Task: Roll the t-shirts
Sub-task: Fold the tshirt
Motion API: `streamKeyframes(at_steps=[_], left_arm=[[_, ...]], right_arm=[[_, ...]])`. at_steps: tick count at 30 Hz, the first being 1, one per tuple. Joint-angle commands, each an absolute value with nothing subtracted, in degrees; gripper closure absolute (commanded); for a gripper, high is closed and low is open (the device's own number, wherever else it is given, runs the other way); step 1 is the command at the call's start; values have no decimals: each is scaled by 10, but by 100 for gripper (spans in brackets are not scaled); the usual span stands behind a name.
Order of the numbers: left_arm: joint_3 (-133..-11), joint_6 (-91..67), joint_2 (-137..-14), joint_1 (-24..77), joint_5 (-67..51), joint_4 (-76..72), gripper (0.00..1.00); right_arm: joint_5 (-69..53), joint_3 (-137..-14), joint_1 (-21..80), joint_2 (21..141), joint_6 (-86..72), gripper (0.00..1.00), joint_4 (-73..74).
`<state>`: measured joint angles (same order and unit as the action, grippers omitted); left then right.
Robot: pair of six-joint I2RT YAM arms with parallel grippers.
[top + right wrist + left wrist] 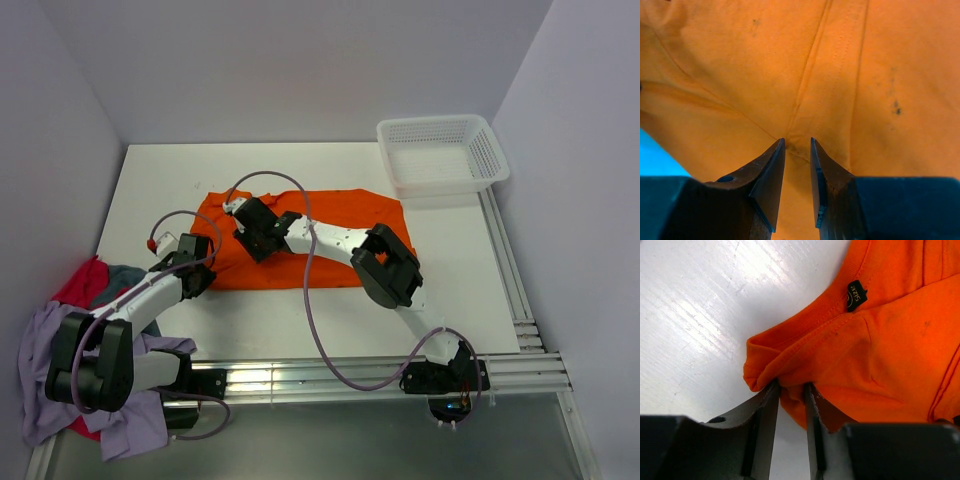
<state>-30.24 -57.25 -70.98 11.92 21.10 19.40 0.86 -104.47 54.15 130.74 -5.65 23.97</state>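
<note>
top external: white table [300, 165], pale walls [300, 60]; orange t-shirt [340, 215] flat on table, left gripper [791, 387] closing on its edge, right gripper [797, 142] slightly parted.

Four shirts are showing: one orange shirt [340, 208], one red shirt [85, 283], one grey-blue shirt [126, 277] and one lavender shirt [40, 345]. One white basket [492, 160] is sitting on one table [160, 180]. Two robot arms are working, the left arm [150, 295] and the right arm [335, 240]. Each is carrying one gripper, making two: the left gripper [791, 385] and the right gripper [797, 141].
</note>
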Motion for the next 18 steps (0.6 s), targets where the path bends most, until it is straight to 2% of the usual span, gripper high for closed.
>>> streamKeyframes(at_steps=[1, 6, 7, 9, 10, 11, 15, 18], left_arm=[[-308, -568, -701, 119, 205, 221, 68], [-307, -564, -700, 119, 203, 221, 73], [-307, -562, -700, 119, 201, 218, 80], [-307, -562, -700, 119, 200, 220, 84], [-306, -558, -700, 119, 199, 219, 97], [-307, -558, -700, 119, 198, 220, 99], [-305, -557, -693, 119, 199, 223, 99], [-304, -558, -686, 119, 202, 228, 100]], right_arm=[[35, -1070, 547, 1311, -41, 66, 247], [14, -1056, 552, 1306, -35, 63, 241], [11, -1053, 554, 1303, -34, 60, 236], [14, -1048, 555, 1301, -33, 59, 233], [17, -1050, 558, 1307, -33, 59, 239], [18, -1058, 557, 1310, -34, 59, 244], [15, -1061, 558, 1317, -35, 61, 246], [20, -1062, 558, 1320, -39, 70, 247]])
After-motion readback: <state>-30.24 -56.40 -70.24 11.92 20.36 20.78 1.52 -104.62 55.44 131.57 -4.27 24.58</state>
